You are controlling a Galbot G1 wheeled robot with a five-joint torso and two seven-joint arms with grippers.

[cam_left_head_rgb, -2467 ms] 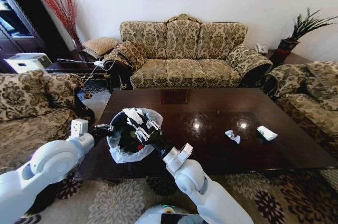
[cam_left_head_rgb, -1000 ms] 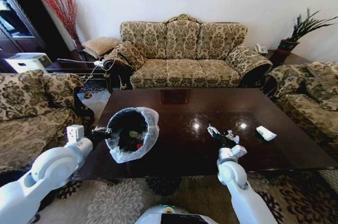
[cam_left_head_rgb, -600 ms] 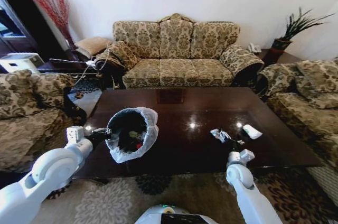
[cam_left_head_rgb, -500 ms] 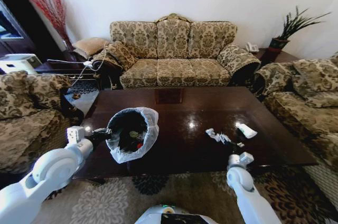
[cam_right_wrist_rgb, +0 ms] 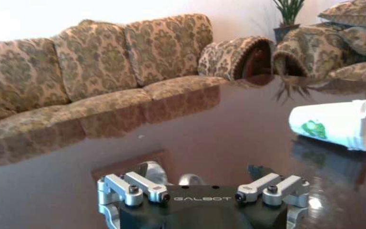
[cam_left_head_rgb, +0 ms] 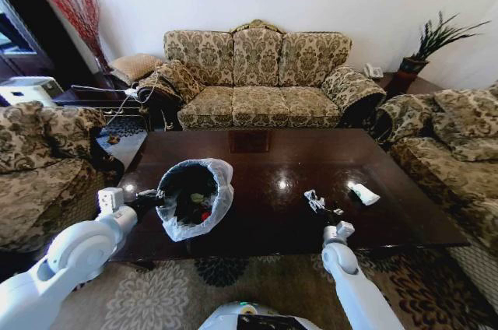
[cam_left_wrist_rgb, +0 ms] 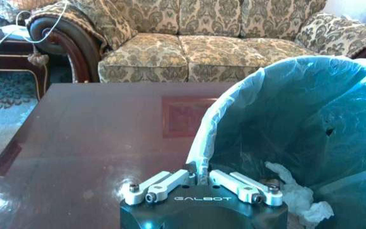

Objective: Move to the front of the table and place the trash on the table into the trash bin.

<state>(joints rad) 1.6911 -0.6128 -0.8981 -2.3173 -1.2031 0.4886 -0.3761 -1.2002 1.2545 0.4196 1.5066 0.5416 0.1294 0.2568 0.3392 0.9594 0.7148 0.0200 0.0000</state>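
The left tool (cam_left_head_rgb: 149,198) sits off the surface's (cam_left_head_rgb: 264,170) left front corner, and the left wrist view shows its fingers pinched together on the white liner at the rim of the trash bin (cam_left_head_rgb: 194,198), which it holds roughly upright near that corner with its mouth facing up. Inside the bin lie crumpled white paper (cam_left_wrist_rgb: 294,195) and, in the head view, a small red item. Right of the bin, past a bare glossy stretch, the right tool (cam_left_head_rgb: 319,204) hangs low over the surface near its front edge, right at a crumpled silvery wrapper (cam_left_head_rgb: 313,198). In the right wrist view its fingers (cam_right_wrist_rgb: 151,172) stand spread apart, with something silvery low between them, though whether they touch it cannot be told. Farther right of the bin, just beyond the right tool and apart from it, a white paper cup with a green mark lies on its side on the surface.
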